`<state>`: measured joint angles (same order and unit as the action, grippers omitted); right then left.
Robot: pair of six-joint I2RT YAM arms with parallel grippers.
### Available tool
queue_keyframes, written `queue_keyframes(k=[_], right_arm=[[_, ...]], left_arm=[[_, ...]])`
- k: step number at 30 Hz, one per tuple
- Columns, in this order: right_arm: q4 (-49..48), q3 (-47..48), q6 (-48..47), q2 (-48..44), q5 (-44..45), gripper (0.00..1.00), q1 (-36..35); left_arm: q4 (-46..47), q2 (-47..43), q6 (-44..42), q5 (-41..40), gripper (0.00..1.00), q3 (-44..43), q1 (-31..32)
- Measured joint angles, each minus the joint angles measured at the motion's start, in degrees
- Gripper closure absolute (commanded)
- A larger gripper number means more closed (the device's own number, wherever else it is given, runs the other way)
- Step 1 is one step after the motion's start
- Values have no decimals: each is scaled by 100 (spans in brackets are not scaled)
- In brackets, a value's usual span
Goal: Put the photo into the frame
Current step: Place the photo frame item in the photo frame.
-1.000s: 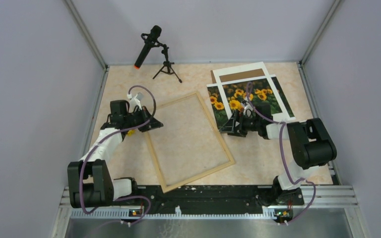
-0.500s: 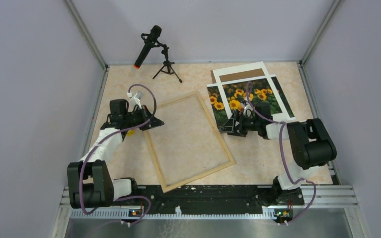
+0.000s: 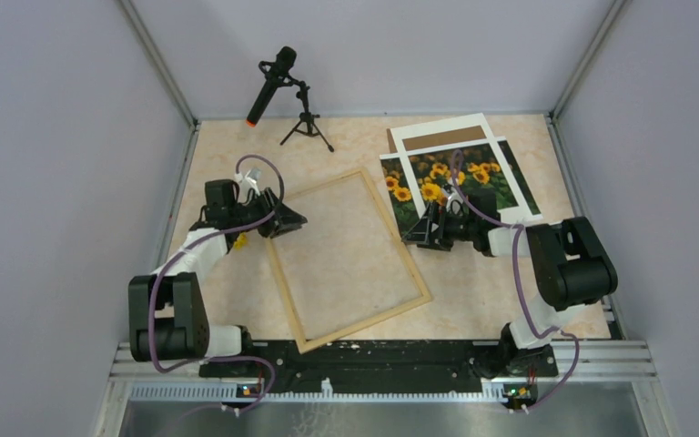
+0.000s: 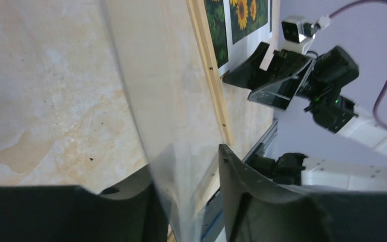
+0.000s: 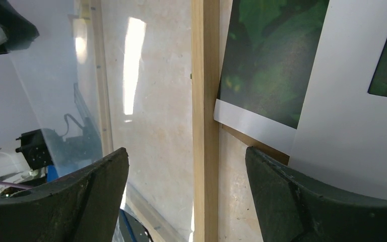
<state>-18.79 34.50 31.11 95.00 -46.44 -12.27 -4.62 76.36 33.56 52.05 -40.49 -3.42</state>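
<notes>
The frame, thin light wood, lies at an angle in the middle of the table. My left gripper is at its left rail. In the left wrist view that gripper is open, with the raised edge of a clear pane between the fingers, against one and apart from the other. The photo of sunflowers lies at the back right under a white mat. My right gripper is open astride the frame's right rail, beside the photo's corner.
A brown backing board shows through the mat's cutout and under the photo's corner. A microphone on a small tripod stands at the back left. Grey walls close in the table on three sides.
My left gripper has opened from shut and shifted slightly right over the frame's left rail. The right arm, frame and photo have not moved.
</notes>
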Motion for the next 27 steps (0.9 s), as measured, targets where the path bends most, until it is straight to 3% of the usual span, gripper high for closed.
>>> queue_keyframes(k=[5, 13, 18, 21, 23, 27], right_arm=[[-92, -39, 0, 0, -4, 14, 0], [-181, -76, 2, -2, -13, 14, 0], [-227, -105, 2, -2, -15, 14, 0], [-251, -114, 2, -2, -17, 14, 0], [-251, -114, 2, -2, -15, 13, 0], [-221, -116, -4, -33, 17, 12, 0]], left_arm=[[-96, 225, 131, -203, 34, -15, -2], [-662, -92, 229, -557, 42, 166, -4], [-706, -588, 522, -699, 59, 490, -4], [-691, -662, 654, -776, 85, 570, -4], [-693, -627, 699, -800, 96, 597, -4], [-752, -374, 612, -793, 100, 573, -4]])
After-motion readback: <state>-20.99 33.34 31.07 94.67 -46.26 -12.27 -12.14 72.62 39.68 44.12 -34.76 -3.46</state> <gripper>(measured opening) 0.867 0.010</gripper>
